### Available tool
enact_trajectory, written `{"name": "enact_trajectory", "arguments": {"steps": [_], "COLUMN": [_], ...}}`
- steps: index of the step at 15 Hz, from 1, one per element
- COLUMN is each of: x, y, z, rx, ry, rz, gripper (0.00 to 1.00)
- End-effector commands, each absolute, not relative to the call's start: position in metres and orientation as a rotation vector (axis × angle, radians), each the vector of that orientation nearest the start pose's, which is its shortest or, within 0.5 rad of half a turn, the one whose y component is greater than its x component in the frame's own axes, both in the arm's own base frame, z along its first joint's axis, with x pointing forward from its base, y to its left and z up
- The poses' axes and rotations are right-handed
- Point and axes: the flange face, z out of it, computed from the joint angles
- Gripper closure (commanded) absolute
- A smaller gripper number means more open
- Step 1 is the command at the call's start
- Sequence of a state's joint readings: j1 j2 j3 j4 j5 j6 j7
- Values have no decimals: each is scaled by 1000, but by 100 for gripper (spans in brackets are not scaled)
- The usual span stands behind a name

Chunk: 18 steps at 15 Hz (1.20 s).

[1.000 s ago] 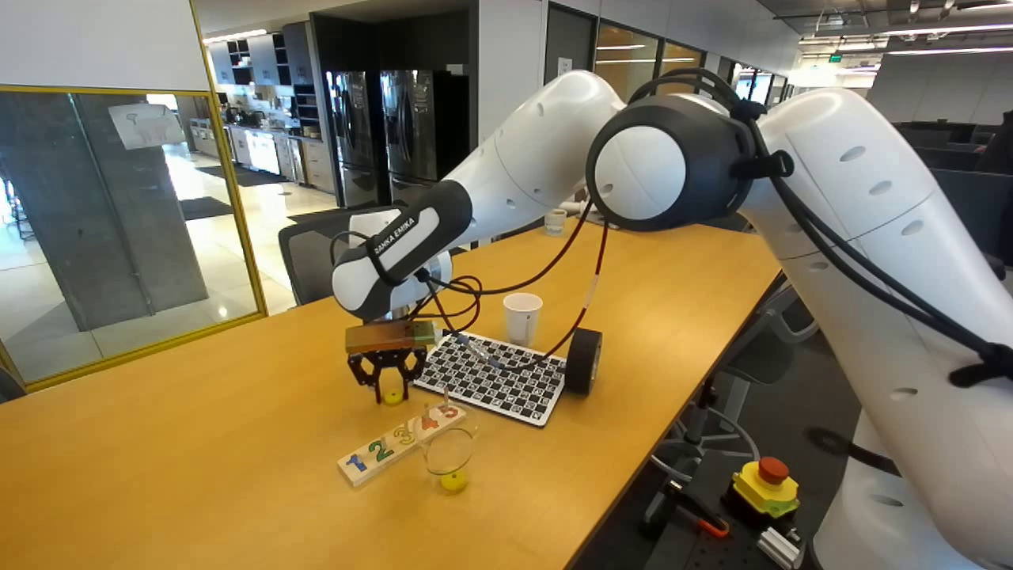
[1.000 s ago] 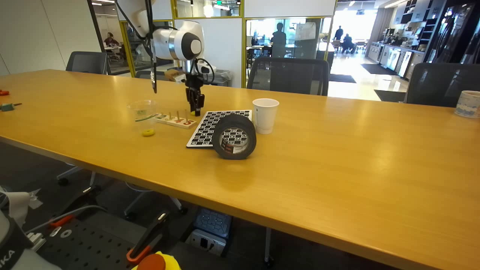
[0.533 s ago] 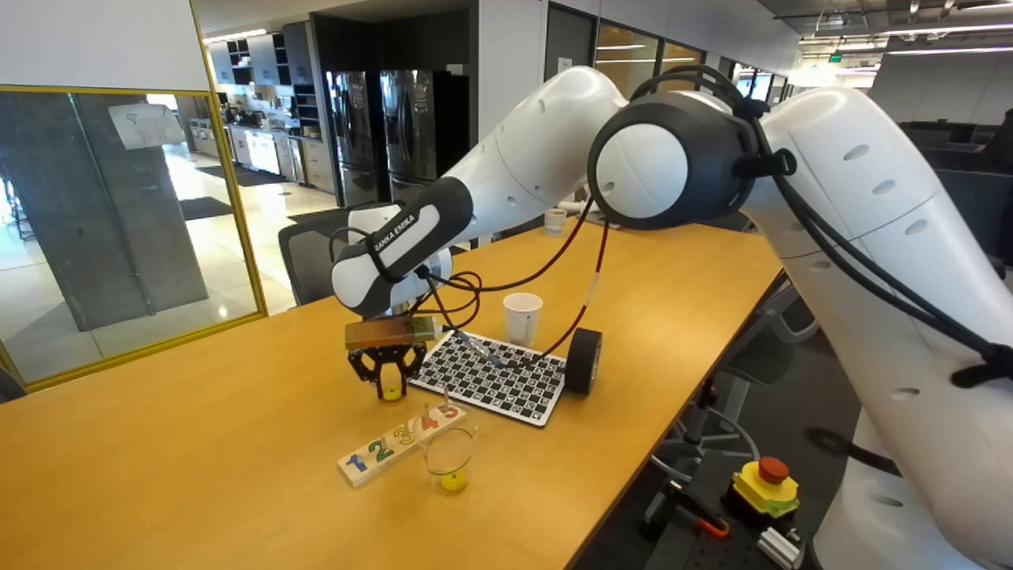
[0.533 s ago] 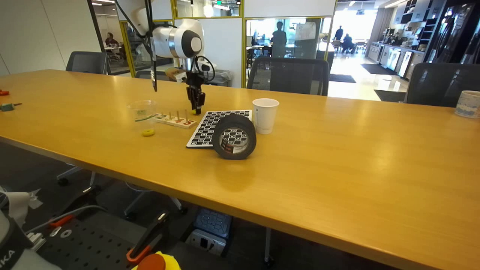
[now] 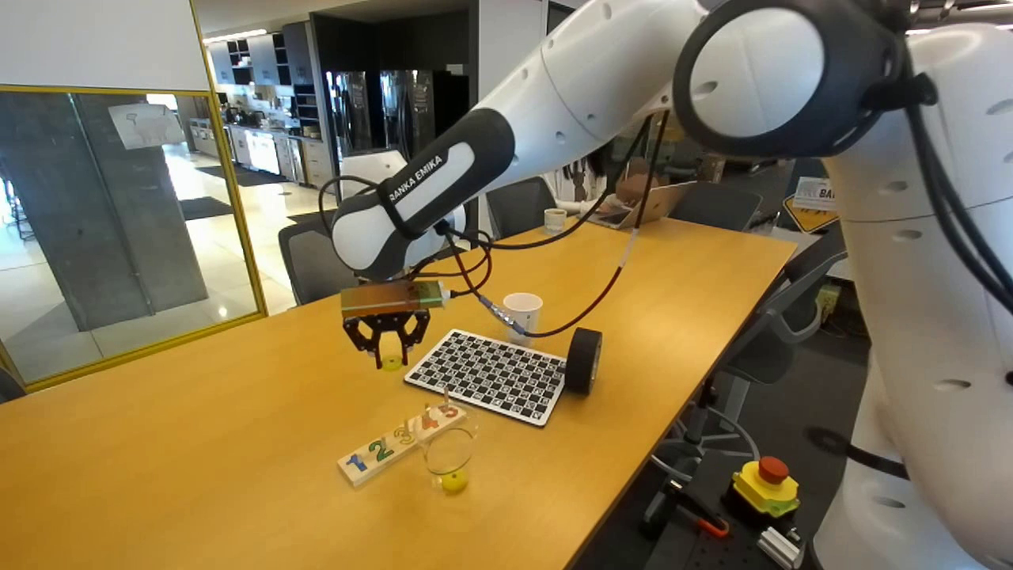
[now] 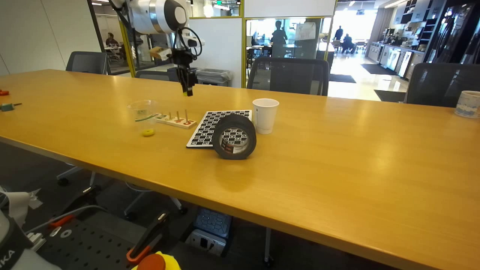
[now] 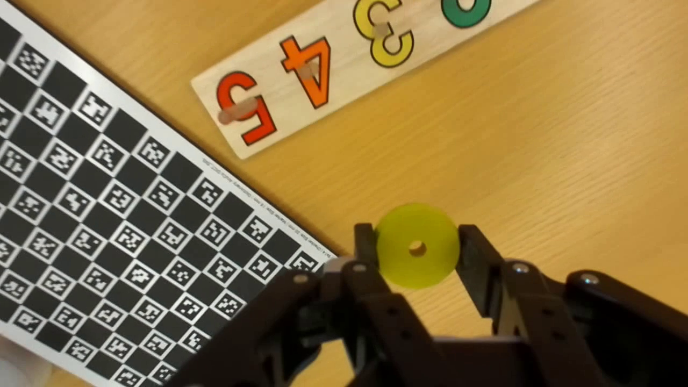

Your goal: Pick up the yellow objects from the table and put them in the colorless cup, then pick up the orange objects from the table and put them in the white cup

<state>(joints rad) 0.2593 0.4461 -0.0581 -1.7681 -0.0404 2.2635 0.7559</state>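
My gripper (image 5: 391,366) is shut on a yellow disc (image 7: 398,226) with a small hole and holds it raised above the table (image 5: 237,443). In the wrist view the fingertips (image 7: 415,239) press on both sides of the disc. The colorless cup (image 5: 449,453) stands beside the number board; it also shows in an exterior view (image 6: 142,112). Another yellow piece (image 6: 148,132) shows at the bottom of this cup in both exterior views. The white cup (image 6: 265,116) stands upright beyond the checkered board. No orange objects can be made out for certain.
A wooden number board (image 5: 404,442) with upright pegs lies beside the colorless cup. A checkered board (image 5: 491,374) lies near the white cup, with a black tape roll (image 6: 234,137) standing at its edge. A red thing (image 6: 3,92) and a green thing (image 6: 7,107) lie far off.
My gripper has risen from the table, carrying the yellow disc up with it. The cups and boards have not moved.
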Motion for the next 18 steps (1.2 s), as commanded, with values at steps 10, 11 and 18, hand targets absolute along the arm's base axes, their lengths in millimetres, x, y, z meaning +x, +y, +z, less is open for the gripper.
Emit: {"name": "enact_trajectory", "arguments": {"steps": [10,11,18], "x": [461,455,450], "y": [183,184,179], "z": [364,363,353], "rx": [-3112,-3116,-3117], "ry": [637,628,631], "rz": [-160,-157,-123], "gripper": [80,80,80]}}
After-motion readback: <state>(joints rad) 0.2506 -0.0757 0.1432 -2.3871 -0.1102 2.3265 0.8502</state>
